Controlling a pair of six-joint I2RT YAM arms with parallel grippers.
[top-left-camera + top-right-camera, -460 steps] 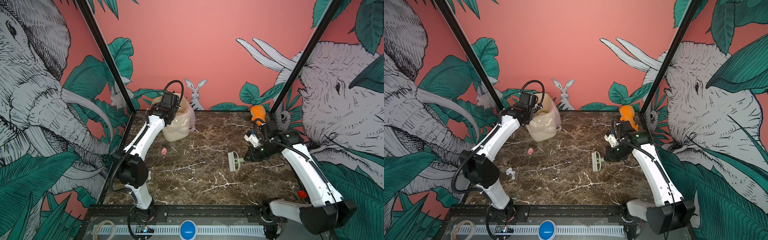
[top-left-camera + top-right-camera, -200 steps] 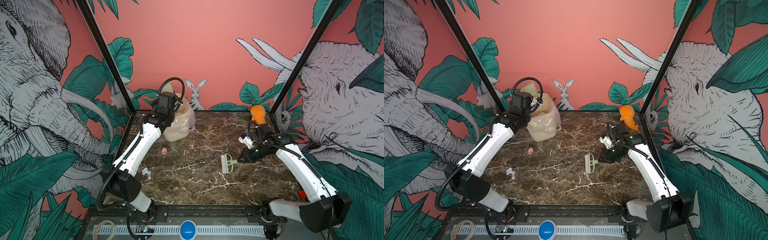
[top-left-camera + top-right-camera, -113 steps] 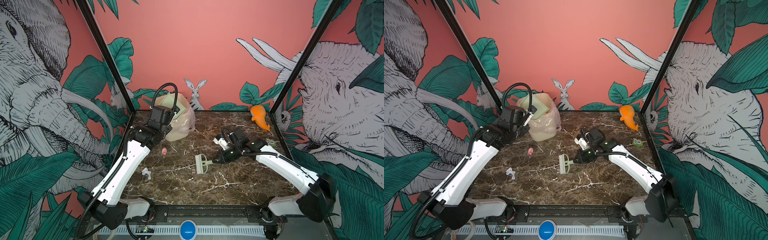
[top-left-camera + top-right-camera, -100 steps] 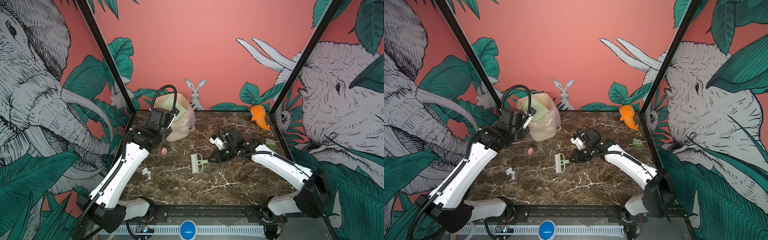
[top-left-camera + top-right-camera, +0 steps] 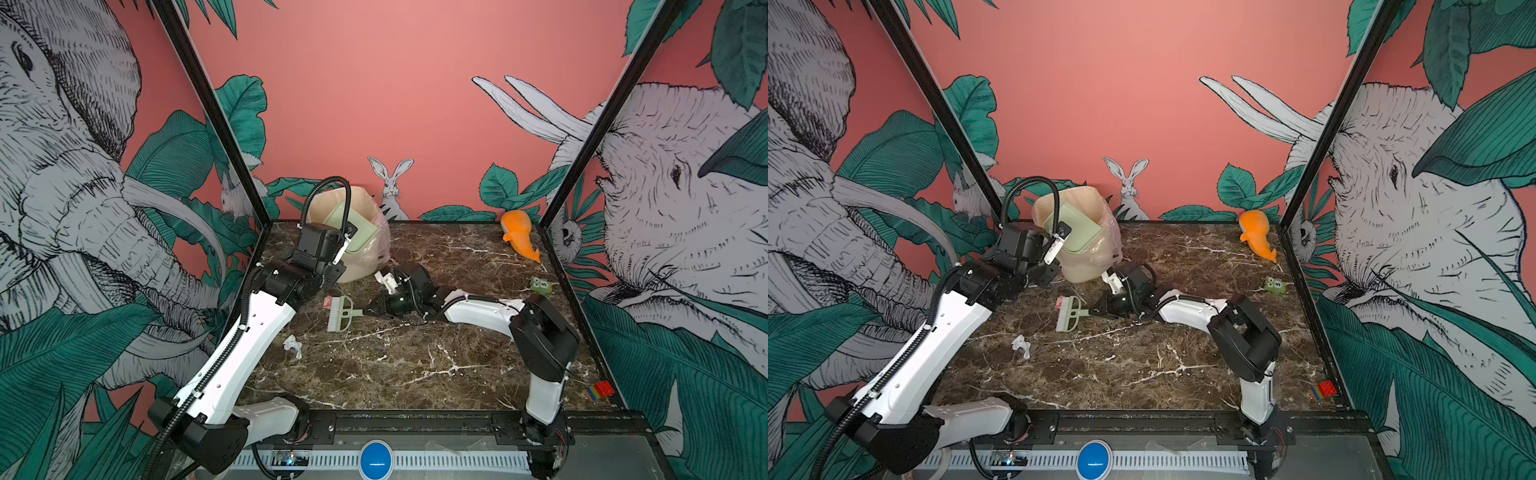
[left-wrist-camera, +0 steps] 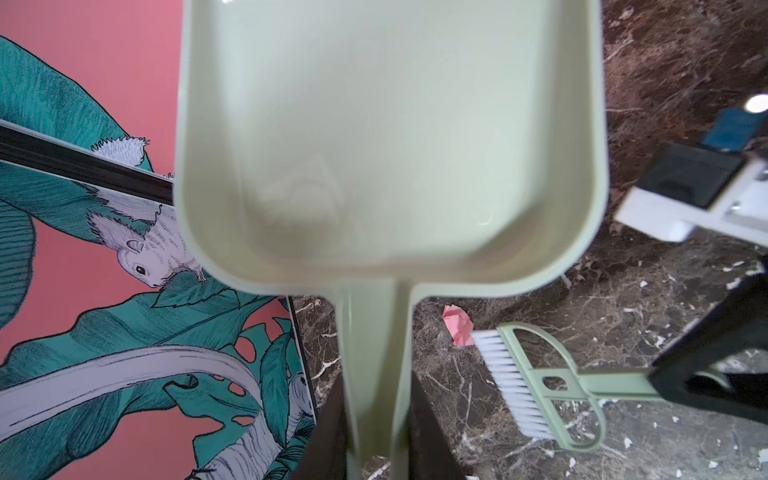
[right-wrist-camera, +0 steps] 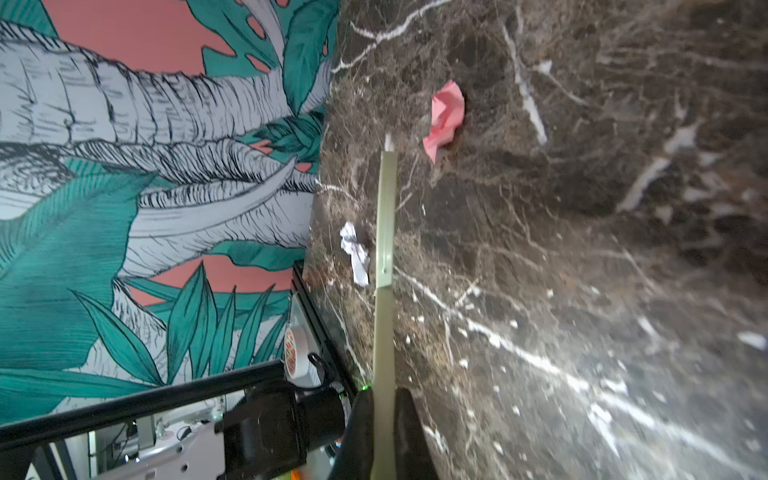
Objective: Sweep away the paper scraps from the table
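Dark brown marble-pattern table (image 5: 395,365), white-veined and black-framed, with jungle-mural walls on three sides.

Bin (image 5: 361,257): beige, lined with clear plastic, stood at the back left of the table.

Left gripper (image 6: 376,436): its fingers were clamped narrowly on the handle of the pale green dustpan (image 6: 386,124). The pan was raised and tipped into the mouth of the bin.

Right gripper (image 5: 370,311): it was closed tight on the handle of the pale green brush (image 5: 340,313) and reached across the middle to the left half. The white bristles pointed toward the left wall, low at the marble. Contact with the surface could not be told.

Paper scraps (image 7: 355,253): two lay in plain sight on the table's left half in both top views.
- The pink scrap (image 5: 328,302) sat in front of the bin at the far end of the bristles, touching them or very nearly.
- The white scrap (image 5: 1021,345) lay nearer the front edge, apart from the brush.
- A pale crumpled shape (image 6: 299,195) rested inside the dustpan, too blurred to identify.

Other items:
- Orange carrot-shaped toy (image 5: 519,235), at the back right corner.
- Small green toy (image 5: 540,286), by the right edge.
- Coloured block (image 5: 598,390), at the front right corner.
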